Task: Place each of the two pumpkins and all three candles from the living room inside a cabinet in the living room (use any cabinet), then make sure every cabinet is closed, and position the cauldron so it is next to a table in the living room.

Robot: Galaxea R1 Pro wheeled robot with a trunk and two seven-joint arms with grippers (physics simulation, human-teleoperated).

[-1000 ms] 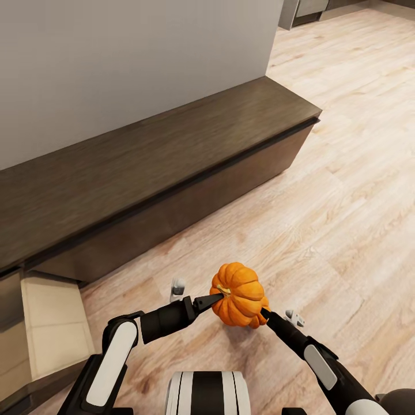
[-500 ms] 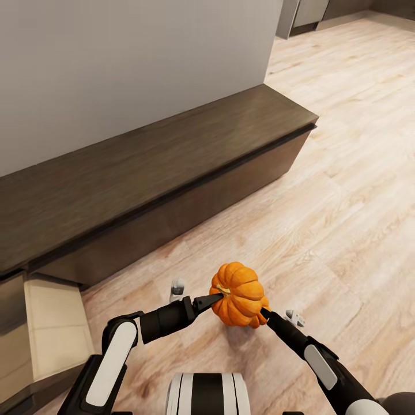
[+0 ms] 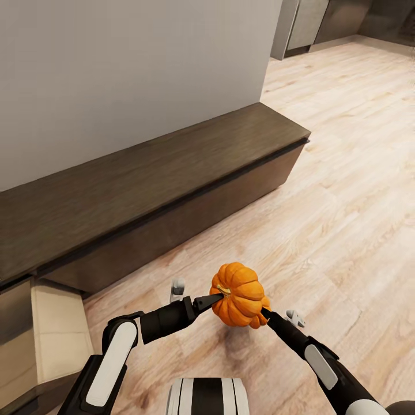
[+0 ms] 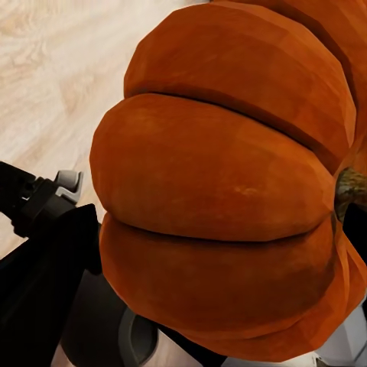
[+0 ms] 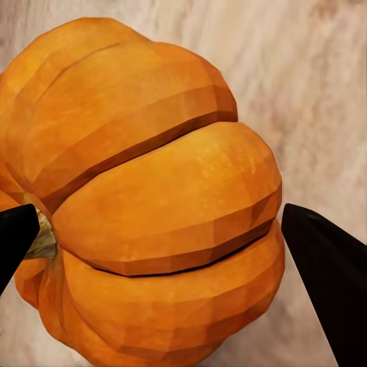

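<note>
- Pale wooden floor [image 3: 346, 190] runs out from a plain grey wall, and against that wall stands the cabinet [image 3: 173, 173], long, low and dark brown, its plank top bare.
- At the cabinet's left end, one drawer [image 3: 55, 328] stands pulled out, showing a light beige inside; I see nothing lying in it.
- Two pumpkins hang close together in the air over the floor, in front of the cabinet and near the robot's trunk, well apart from the open drawer.
- Left end effector [image 3: 212, 300] touches one pumpkin's stem side; the right end effector [image 3: 265, 313] touches the other pumpkin. Each gripper seems to hold its own pumpkin between its fingers.
- From the right wrist, two dark fingertips [image 5: 329, 267] sit spread on either side of its pumpkin [image 5: 153, 206], so that end effector looks clenched on the fruit.
- From the left wrist the other pumpkin [image 4: 222, 191] is so close that I cannot tell how those fingers stand.
- Step in hand, as I judge it: carrying the two pumpkins, one in each gripper, to the cabinet for stowing.
- Next move calls for bringing both arms together toward the open drawer, keeping even pressure so the pumpkin does not slip, then lowering it inside.
</note>
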